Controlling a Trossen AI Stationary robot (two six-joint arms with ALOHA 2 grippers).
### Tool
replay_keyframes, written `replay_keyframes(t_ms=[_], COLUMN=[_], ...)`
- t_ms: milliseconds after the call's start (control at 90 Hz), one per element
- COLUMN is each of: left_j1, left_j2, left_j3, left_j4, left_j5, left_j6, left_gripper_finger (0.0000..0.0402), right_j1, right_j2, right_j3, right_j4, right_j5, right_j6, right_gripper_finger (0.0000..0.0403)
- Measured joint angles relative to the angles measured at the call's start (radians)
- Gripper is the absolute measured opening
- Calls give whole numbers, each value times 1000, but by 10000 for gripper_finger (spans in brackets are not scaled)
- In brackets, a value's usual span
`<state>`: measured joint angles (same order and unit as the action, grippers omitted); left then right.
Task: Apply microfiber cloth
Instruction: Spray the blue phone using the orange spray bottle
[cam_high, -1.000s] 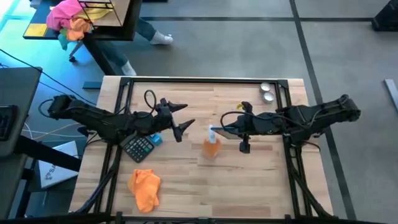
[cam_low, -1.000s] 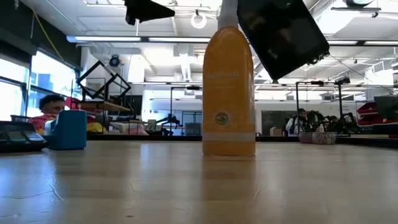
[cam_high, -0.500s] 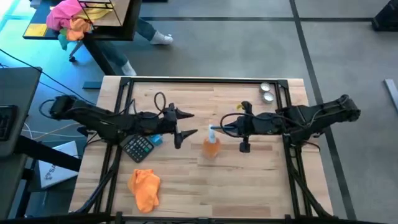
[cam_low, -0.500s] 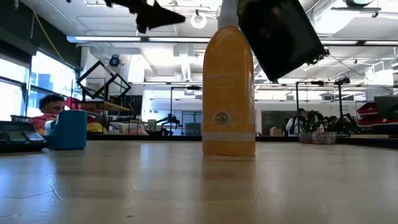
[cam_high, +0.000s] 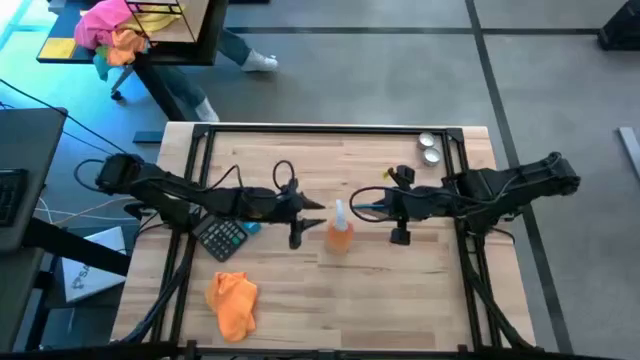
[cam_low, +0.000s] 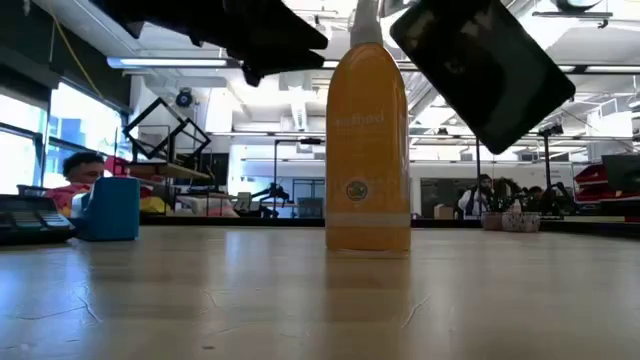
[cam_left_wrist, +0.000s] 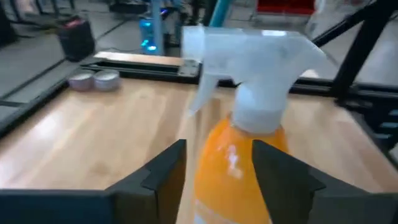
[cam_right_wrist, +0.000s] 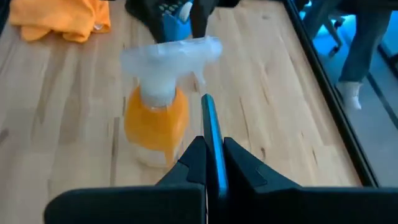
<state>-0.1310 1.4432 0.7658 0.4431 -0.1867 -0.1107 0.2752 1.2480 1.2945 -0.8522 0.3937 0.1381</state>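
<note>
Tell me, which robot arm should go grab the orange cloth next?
Probably the left. The microfiber cloth lies on the left arm's side, and the left gripper is open. The right gripper already pinches a thin blue thing.
</note>
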Motion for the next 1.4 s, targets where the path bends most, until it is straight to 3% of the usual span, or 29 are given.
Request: replay_keyframes(t_ms=[156,500,678,1167,1400], left_j1=[0,0,-15,-29,-19], left_j2=[28,35,54,214,260], left_j3=[1,1,1,62,102], left_j4=[78,85,159,313,312], left_j5=[23,-66,-54,-85,-40], left_j6=[-24,-14,25,87,74], left_gripper_finger=[244,352,362,362,362], right_j1=[0,0,-22,-167,-191], right_j2=[0,0,0,2,4], right_j3=[0,0,0,0,0], right_j4=[-3,13,78,127,231], right_j5=[0,13,55,-123,-144], right_j6=[-7,-21,-76,-144,-231], right_gripper_finger=[0,0,0,0,0])
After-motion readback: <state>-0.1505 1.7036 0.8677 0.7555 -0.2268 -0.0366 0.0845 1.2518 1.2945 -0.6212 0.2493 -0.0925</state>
